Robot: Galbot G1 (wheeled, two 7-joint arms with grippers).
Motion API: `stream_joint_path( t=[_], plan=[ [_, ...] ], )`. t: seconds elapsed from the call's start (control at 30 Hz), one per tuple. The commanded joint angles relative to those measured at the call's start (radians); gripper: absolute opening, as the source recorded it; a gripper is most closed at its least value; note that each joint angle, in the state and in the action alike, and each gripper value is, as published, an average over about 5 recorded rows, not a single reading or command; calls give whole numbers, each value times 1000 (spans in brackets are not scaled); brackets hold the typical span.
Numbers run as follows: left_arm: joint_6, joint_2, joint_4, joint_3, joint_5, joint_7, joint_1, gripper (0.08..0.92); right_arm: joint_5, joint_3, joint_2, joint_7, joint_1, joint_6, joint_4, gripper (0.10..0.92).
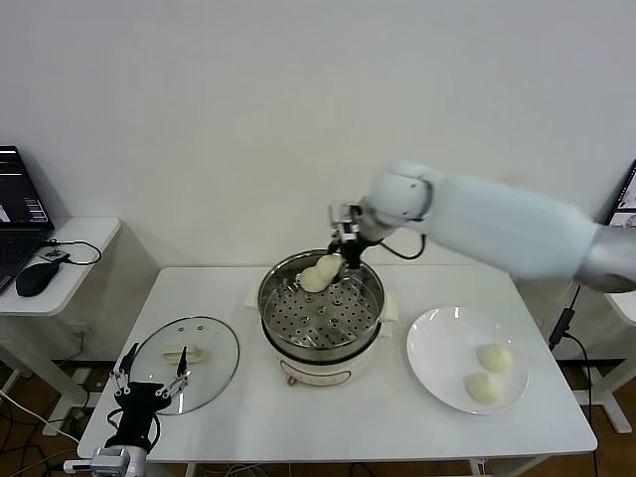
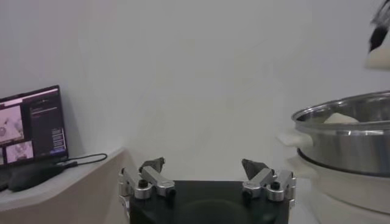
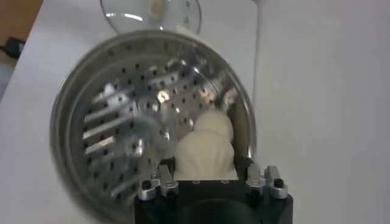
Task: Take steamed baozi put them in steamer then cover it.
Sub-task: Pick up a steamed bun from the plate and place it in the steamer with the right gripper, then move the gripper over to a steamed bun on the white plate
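The steel steamer (image 1: 320,343) stands mid-table on its cream base. My right gripper (image 1: 343,254) is shut on a pale baozi (image 1: 329,266) and holds it over the far part of the steamer's tray. A second baozi (image 1: 312,280) lies on the perforated tray just beside it. In the right wrist view the held baozi (image 3: 205,155) sits between the fingers of the gripper (image 3: 205,165), with the other baozi (image 3: 214,126) beyond it on the tray (image 3: 128,134). Two more baozi (image 1: 494,358) (image 1: 484,388) lie on the white plate (image 1: 437,343). My left gripper (image 1: 149,383) is open and empty at the table's front left.
The glass lid (image 1: 186,363) lies flat on the table left of the steamer, next to my left gripper; it also shows in the right wrist view (image 3: 150,9). A side table with a laptop (image 1: 20,204) and a mouse (image 1: 33,279) stands at the far left.
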Motion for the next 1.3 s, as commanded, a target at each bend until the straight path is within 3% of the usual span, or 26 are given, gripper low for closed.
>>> stream_joint_path(
  t=[0.03,0.57,0.77,1.0,1.3],
  plan=[
    [-3,-2,3,-2,4,0,1,823,8,0,163,43,-108,-48,-108,613],
    [-9,3,17,1,5,0,-12,823,-39,23,217,61,-149,-32,-213,631],
    [-9,0,11,6,9,1,-13,823,-34,36,186,38,-135,-32,-169,773],
    [-8,2,6,5,10,1,-12,823,-80,47,-5,-110,-2,-32,-20,822],
    [-10,2,-1,-2,10,0,2,823,-207,-6,-386,-291,153,145,189,823]
  ],
)
